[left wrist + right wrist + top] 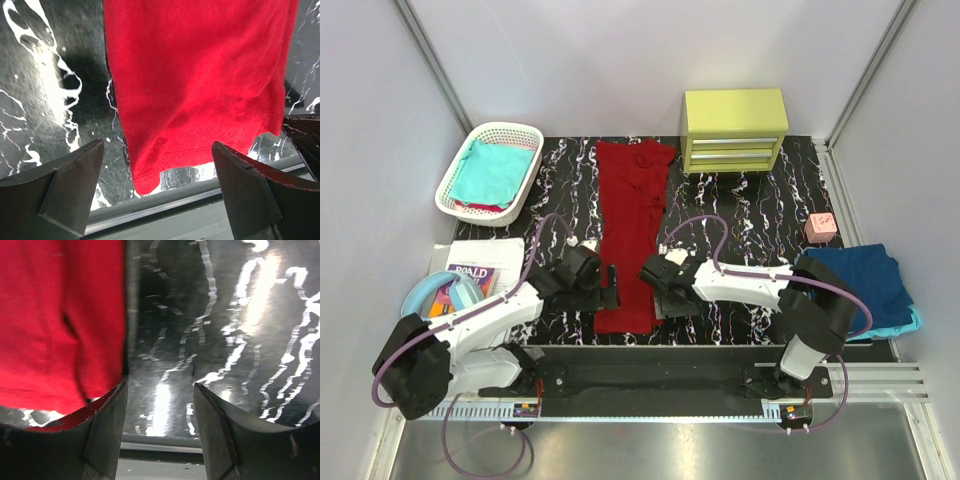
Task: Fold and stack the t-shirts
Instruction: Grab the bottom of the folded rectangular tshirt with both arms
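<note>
Dark red t-shirt (pixel 631 230) lies flat as a long narrow strip down the middle of the table (pixel 750 215), with bunched cloth at the far end beside the drawer unit (pixel 734 128) and the hem at the near edge. The two arms flank the near end. Left gripper (pixel 157 145) sits just left of the strip with its jaws spread wide and nothing clamped; in its wrist view the hem corner lies ahead of the fingers (pixel 75 185), on the table, and no pad touches it. Right gripper (pixel 159 386) sits just right of the strip, jaws parted and released, with only bare table between the pads. The shirt's right edge runs beside the left-hand finger in that view; I can't tell whether the two touch. The surface is glossy black with white marble veining, and there's a metal rail along the near edge. Far left is a white lattice basket (pixel 506 128) with a teal shirt (pixel 492 172) folded in it. At the right edge a navy shirt (pixel 860 278) is stacked on a light blue one (pixel 912 324). A small pink block (pixel 820 227) sits near them. A book (pixel 472 276) and papers are at near left. Plain white walls enclose the cell.
</note>
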You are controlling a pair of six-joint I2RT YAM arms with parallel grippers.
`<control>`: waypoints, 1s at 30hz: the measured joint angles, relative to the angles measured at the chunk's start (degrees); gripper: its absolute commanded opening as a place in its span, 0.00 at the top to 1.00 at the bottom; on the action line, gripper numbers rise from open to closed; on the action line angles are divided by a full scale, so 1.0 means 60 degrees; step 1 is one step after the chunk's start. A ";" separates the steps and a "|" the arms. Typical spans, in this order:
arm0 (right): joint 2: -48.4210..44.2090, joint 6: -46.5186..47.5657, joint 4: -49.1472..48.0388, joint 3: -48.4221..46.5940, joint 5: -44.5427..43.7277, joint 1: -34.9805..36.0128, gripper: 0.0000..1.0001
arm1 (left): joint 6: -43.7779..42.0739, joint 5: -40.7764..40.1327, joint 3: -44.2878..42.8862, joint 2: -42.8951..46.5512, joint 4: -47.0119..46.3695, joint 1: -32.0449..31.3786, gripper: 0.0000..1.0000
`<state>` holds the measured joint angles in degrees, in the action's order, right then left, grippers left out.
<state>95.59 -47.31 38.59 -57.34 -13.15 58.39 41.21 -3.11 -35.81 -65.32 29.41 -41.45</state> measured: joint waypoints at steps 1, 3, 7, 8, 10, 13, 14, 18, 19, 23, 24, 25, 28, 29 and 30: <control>0.0033 -0.0015 -0.0011 -0.0055 0.0051 0.0040 0.37 | 0.0051 -0.0018 0.0055 -0.0007 -0.0018 -0.0058 0.07; 0.0073 -0.0022 -0.0051 -0.0193 0.0087 0.0084 0.37 | 0.0124 -0.0022 0.0124 -0.0022 -0.0051 -0.0138 0.08; 0.0080 -0.0055 -0.0157 -0.0404 0.0102 0.0098 0.38 | 0.0186 -0.0047 0.0127 -0.0087 -0.0153 -0.0266 0.09; 0.0080 -0.0066 -0.0164 -0.0437 0.0098 0.0106 0.38 | 0.0200 -0.0058 0.0127 -0.0087 -0.0164 -0.0302 0.09; 0.0080 -0.0102 -0.0127 -0.0521 0.0066 0.0142 0.38 | 0.0229 -0.0062 0.0127 -0.0087 -0.0175 -0.0375 0.09; 0.0076 -0.0157 -0.0040 -0.0692 0.0044 0.0215 0.38 | 0.0266 -0.0066 0.0124 -0.0087 -0.0182 -0.0463 0.09; 0.0073 -0.0168 -0.0033 -0.0736 0.0044 0.0244 0.38 | 0.0280 -0.0066 0.0117 -0.0087 -0.0186 -0.0466 0.09; 0.0069 -0.0233 0.0033 -0.0874 0.0044 0.0342 0.38 | 0.0324 -0.0073 0.0117 -0.0087 -0.0193 -0.0466 0.09; 0.0062 -0.0251 0.0051 -0.0896 0.0036 0.0368 0.38 | 0.0328 -0.0073 0.0117 -0.0084 -0.0189 -0.0466 0.09; -0.0044 -0.0306 0.0259 -0.1126 0.0018 0.0528 0.38 | 0.0335 -0.0117 0.0117 -0.0084 -0.0193 -0.0477 0.09; -0.0087 -0.0313 0.0291 -0.1217 0.0015 0.0576 0.38 | 0.0342 -0.0131 0.0117 -0.0084 -0.0193 -0.0477 0.09; -0.0106 -0.0313 0.0295 -0.1279 0.0018 0.0594 0.38 | 0.0357 -0.0135 0.0117 -0.0084 -0.0193 -0.0481 0.09; -0.0098 -0.0328 0.0284 -0.1424 0.0025 0.0630 0.39 | 0.0361 -0.0135 0.0117 -0.0106 -0.0204 -0.0492 0.10; -0.0066 -0.0342 0.0280 -0.1424 0.0029 0.0630 0.39 | 0.0361 -0.0131 0.0117 -0.0131 -0.0222 -0.0492 0.10; 0.0000 -0.0357 0.0270 -0.1421 0.0029 0.0634 0.40 | 0.0361 -0.0131 0.0117 -0.0182 -0.0248 -0.0495 0.10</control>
<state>95.59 -49.45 40.21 -65.87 -12.97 62.19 43.38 -3.90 -35.11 -66.41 27.92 -44.42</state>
